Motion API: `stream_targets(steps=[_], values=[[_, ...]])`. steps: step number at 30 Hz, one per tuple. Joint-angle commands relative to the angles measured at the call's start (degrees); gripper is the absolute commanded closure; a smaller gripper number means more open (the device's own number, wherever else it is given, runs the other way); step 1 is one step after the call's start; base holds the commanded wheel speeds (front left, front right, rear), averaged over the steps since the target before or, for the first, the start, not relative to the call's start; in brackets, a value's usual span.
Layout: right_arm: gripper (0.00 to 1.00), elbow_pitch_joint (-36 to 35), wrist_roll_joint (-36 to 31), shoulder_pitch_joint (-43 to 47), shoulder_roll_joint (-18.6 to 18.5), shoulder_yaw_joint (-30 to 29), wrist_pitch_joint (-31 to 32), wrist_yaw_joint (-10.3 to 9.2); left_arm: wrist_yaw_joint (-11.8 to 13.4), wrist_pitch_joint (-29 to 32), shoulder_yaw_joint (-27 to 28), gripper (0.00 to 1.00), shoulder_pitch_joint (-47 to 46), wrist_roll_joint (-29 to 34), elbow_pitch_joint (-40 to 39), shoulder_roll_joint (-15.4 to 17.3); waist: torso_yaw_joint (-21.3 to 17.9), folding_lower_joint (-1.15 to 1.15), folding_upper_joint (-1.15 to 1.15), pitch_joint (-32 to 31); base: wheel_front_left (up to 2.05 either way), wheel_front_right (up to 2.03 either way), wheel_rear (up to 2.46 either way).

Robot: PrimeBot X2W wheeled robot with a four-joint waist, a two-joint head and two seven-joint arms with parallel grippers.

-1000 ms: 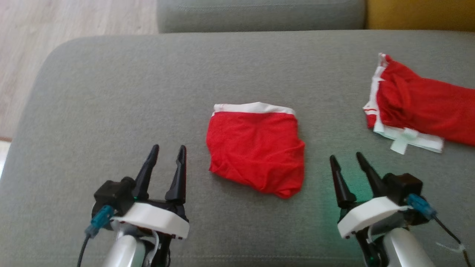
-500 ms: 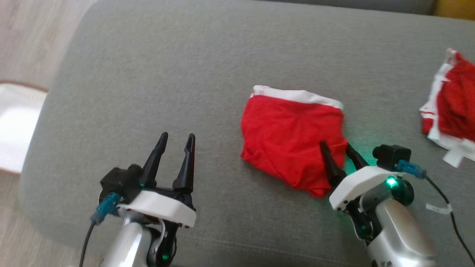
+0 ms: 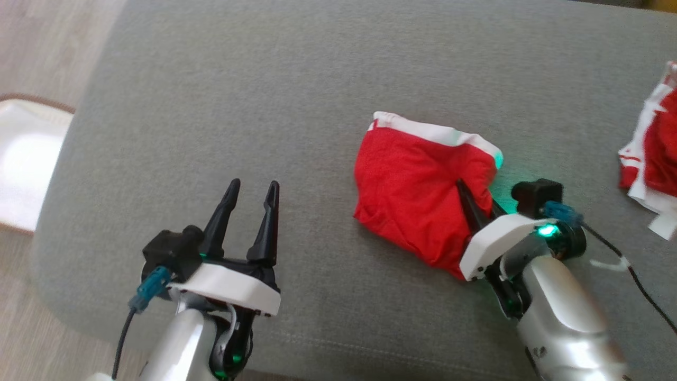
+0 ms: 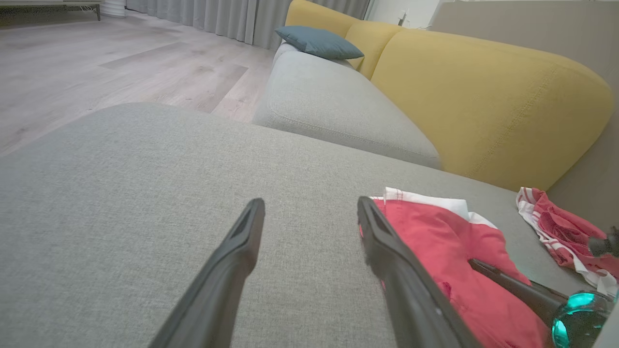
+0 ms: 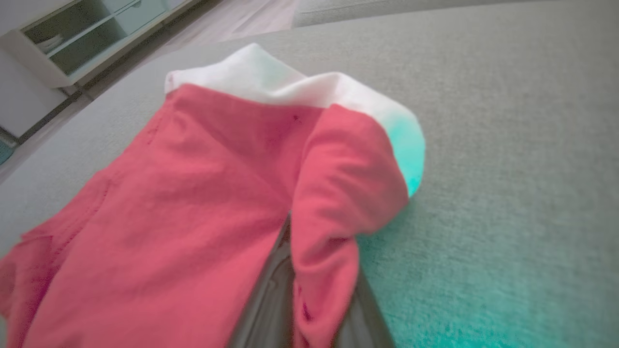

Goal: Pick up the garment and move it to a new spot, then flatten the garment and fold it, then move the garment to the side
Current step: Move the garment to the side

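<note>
One pair red shorts (image 3: 412,196), white waistband: lying mid-right on grey sofa cushion (image 3: 264,95). Right gripper (image 3: 475,197): clamped on a fold at their right edge. Left gripper (image 3: 253,186): fingers apart, holding nothing.

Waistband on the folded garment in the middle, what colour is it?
The waistband is white, on a red garment; the head view shows it best.

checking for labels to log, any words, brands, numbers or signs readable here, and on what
No readable text. The folded red cloth garment with a white waistband shows no print; the white tab on the crumpled red and white garment is too blurred to tell.
</note>
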Motion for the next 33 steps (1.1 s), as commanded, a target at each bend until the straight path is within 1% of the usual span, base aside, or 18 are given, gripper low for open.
stream_targets(steps=[1,4,6,9,11,14,18,21,22,25,28,33], values=[[1.00,-0.66,-0.88,-0.72,0.62,1.34,-0.45,0.02,0.10,-0.45,2.34,0.00,-1.92,0.37,-1.79,0.34,-0.82,0.00,0.00,-0.41,0.00,0.00,0.00],[1.00,-0.89,-4.96,-1.86,0.20,2.01,-2.15,0.02,-0.13,-0.45,2.75,0.00,-1.80,0.81,-1.67,0.34,-2.71,0.00,0.00,-1.27,0.00,0.00,0.00],[1.00,-1.53,-7.24,-2.77,-0.96,2.91,-2.89,0.02,-0.21,-0.45,3.12,0.00,-1.71,1.12,-1.70,0.34,-4.19,0.00,0.00,-1.88,0.00,0.00,0.00],[1.00,-3.27,-9.37,-4.22,-3.78,4.89,-3.05,0.02,-0.35,-0.45,3.68,0.00,-1.63,1.48,-1.83,0.34,-6.38,0.00,0.00,-2.57,0.00,0.00,0.00],[1.00,-4.96,-9.97,-5.07,-6.57,6.03,-2.59,0.02,-0.46,-0.45,3.99,0.00,-1.69,1.62,-1.96,0.34,-7.69,0.00,0.00,-2.77,0.00,0.00,0.00],[1.00,-7.93,-9.39,-6.07,-11.59,7.01,-1.08,0.02,-0.49,-0.45,4.38,0.00,-1.77,1.61,-2.32,0.34,-9.49,0.00,0.00,-2.34,0.00,0.00,0.00],[1.00,-11.21,-7.21,-7.41,-20.26,7.63,1.80,0.02,-0.68,-0.45,4.26,0.00,-2.32,1.73,-2.66,0.34,-10.93,0.00,0.00,-0.66,0.00,0.00,0.00],[1.00,-11.57,-6.82,-8.76,-28.07,7.76,3.43,0.02,-0.80,-0.45,4.02,0.00,-3.20,1.61,-3.05,0.34,-11.19,0.00,0.00,1.30,0.00,0.00,0.00],[1.00,-11.39,-6.59,-9.25,-30.17,7.51,3.73,0.02,-0.89,-0.45,3.92,0.00,-3.55,1.59,-3.12,0.34,-11.17,0.00,0.00,2.02,0.00,0.00,0.00],[1.00,-10.75,-6.75,-10.87,-34.81,5.65,4.52,0.02,-1.10,-0.45,3.85,0.00,-4.55,1.55,-3.31,0.34,-11.00,0.00,0.00,4.15,0.00,0.00,0.00],[1.00,-9.86,-7.93,-12.20,-37.27,2.82,5.31,0.02,-1.30,-0.45,3.92,0.00,-5.76,1.38,-3.40,0.34,-10.49,0.00,0.00,6.16,0.00,0.00,0.00],[1.00,-9.82,-11.65,-12.85,-39.05,-0.54,8.05,0.02,-1.32,-0.45,3.75,0.00,-7.26,0.86,-3.97,0.34,-9.97,0.00,0.00,8.78,0.00,0.00,0.00]])
